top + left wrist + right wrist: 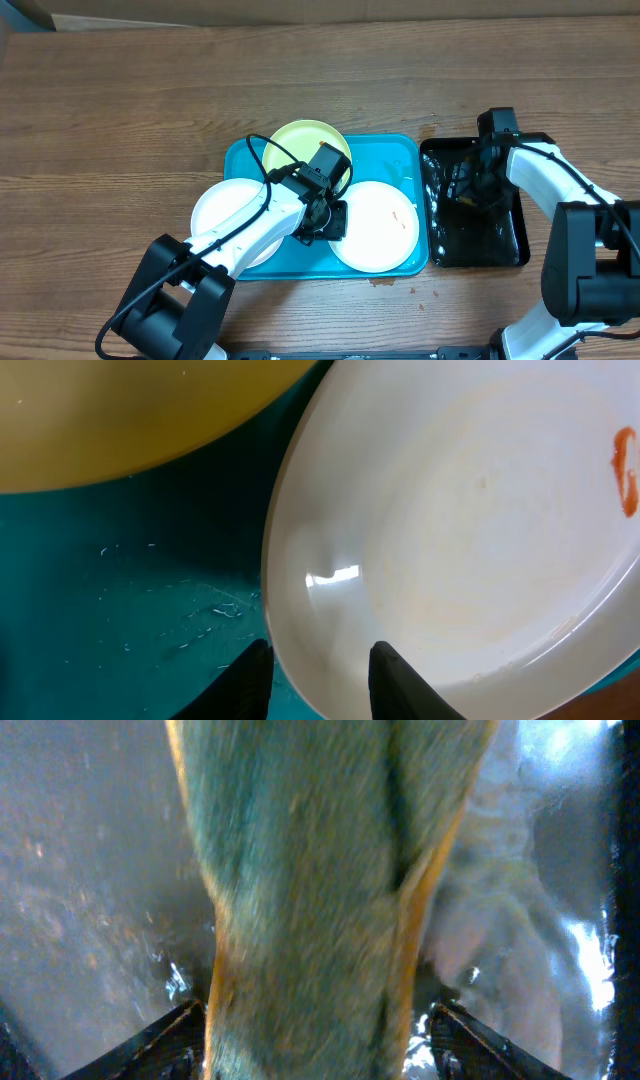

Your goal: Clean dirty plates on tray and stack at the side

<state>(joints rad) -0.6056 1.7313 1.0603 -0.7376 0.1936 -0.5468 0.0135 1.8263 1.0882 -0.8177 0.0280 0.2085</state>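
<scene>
Overhead first: the tray (395,160) sits mid-frame. The yellow-green plate (300,143) is at its upper edge, the left white plate (228,212) overhangs its left rim, and the right white plate (380,228) lies inside at lower right. My left gripper (322,218) is down between the two white plates. My right gripper (468,186) is over the black tray (505,240) at far right.

Left wrist: the fingers (250,685) straddle the right white plate's rim with a narrow gap. I can't tell if they pinch it. An orange smear shows at upper right.

Right wrist: a green sponge (300,870) fills the frame between widely spread fingertips (165,1040). Gripping or only flanking, I can't tell.
</scene>
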